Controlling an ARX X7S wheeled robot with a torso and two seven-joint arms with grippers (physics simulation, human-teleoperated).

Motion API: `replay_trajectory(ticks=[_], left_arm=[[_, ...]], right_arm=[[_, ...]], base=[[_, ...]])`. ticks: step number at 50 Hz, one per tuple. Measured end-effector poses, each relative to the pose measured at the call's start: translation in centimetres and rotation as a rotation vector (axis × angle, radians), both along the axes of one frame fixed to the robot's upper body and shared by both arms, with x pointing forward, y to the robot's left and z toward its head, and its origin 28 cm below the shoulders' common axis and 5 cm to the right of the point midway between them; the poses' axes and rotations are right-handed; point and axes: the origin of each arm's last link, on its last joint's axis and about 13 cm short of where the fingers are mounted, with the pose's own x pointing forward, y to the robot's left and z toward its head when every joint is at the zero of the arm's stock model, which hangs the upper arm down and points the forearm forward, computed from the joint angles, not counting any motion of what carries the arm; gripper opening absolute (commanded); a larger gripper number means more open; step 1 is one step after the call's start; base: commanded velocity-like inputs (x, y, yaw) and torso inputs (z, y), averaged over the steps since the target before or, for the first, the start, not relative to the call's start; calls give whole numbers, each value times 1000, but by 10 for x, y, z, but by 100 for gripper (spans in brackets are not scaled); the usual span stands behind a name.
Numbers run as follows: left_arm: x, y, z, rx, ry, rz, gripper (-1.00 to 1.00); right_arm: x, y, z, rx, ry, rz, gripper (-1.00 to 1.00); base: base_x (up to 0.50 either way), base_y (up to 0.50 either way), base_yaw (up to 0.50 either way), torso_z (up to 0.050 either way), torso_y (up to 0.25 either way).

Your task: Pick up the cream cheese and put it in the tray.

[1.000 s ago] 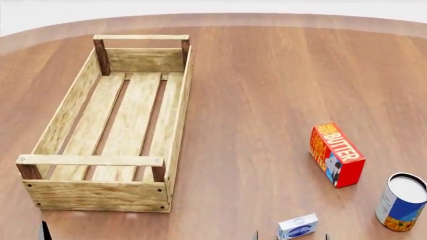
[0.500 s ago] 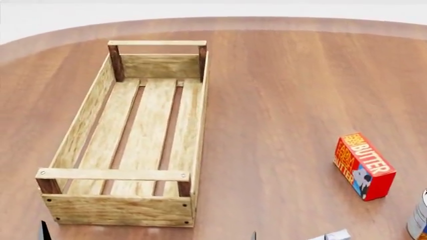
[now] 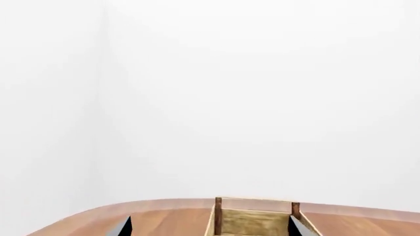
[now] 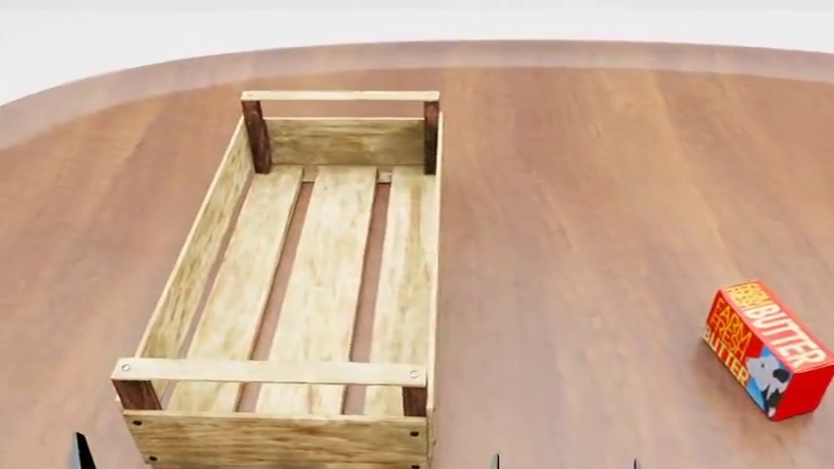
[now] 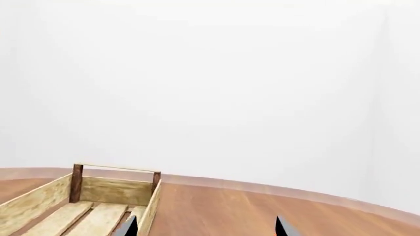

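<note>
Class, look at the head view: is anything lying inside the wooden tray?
No. Only bare slats show inside the tray; the butter box stands apart on the table.

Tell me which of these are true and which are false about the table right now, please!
1. The tray has nothing inside it. True.
2. The cream cheese sits in the head view. False: it shows in no current view.
3. The butter box lies to the right of the tray. True.
4. The butter box touches the tray. False: bare table lies between them.
5. A can stands beside the butter box. False: no can shows now.
</note>
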Motion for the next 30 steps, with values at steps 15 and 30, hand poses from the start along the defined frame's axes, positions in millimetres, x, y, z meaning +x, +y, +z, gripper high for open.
replay_trajectory(ticks=[15, 30], left_arm=[[-7, 0, 3, 10, -97, -1, 100], [-13, 0, 4, 20, -169, 6, 100]], right_arm=[[-6, 1, 3, -1, -77, 14, 100], [-12, 1, 6, -9, -164, 25, 100]], base=[[105, 160, 0, 0, 0], [105, 159, 0, 0, 0]])
